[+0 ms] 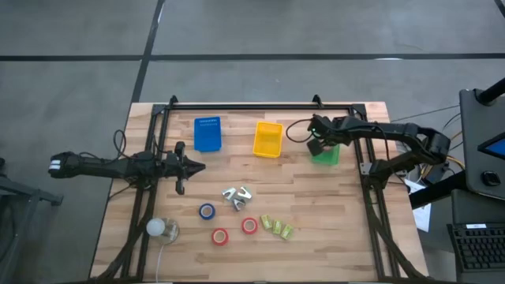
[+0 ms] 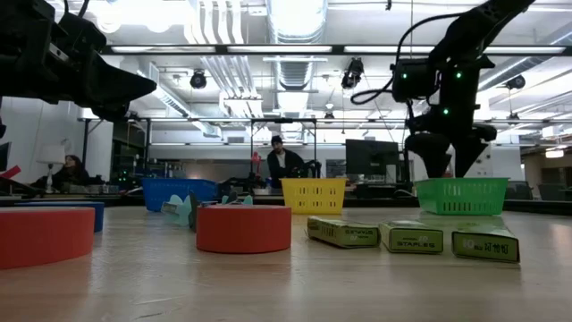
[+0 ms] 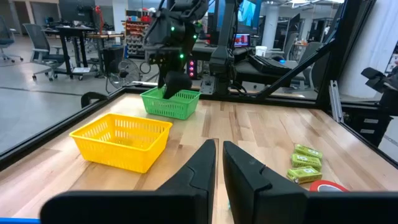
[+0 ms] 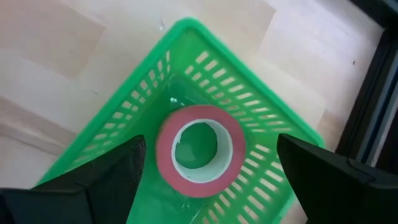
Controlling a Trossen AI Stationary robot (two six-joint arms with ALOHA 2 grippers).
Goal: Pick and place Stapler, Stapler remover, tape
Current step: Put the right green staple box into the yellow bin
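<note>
My right gripper (image 1: 319, 147) is open above the green bin (image 1: 327, 155) at the table's far right. In the right wrist view its fingers stand wide on either side of a red tape roll (image 4: 200, 149), which lies flat on the bin's floor (image 4: 261, 168) and touches neither finger. My left gripper (image 1: 196, 166) is shut and empty at the table's left, above the wood. A blue tape roll (image 1: 207, 211) and two red rolls (image 1: 220, 236) (image 1: 249, 226) lie flat near the front. Pale staple removers (image 1: 237, 196) lie at the middle.
A blue bin (image 1: 207, 134) and a yellow bin (image 1: 267, 139) stand at the far side, left of the green one. Several green staple boxes (image 1: 277, 227) lie front right of the tape. A white ball-like thing (image 1: 158, 229) sits front left. Black frame rails run along both sides.
</note>
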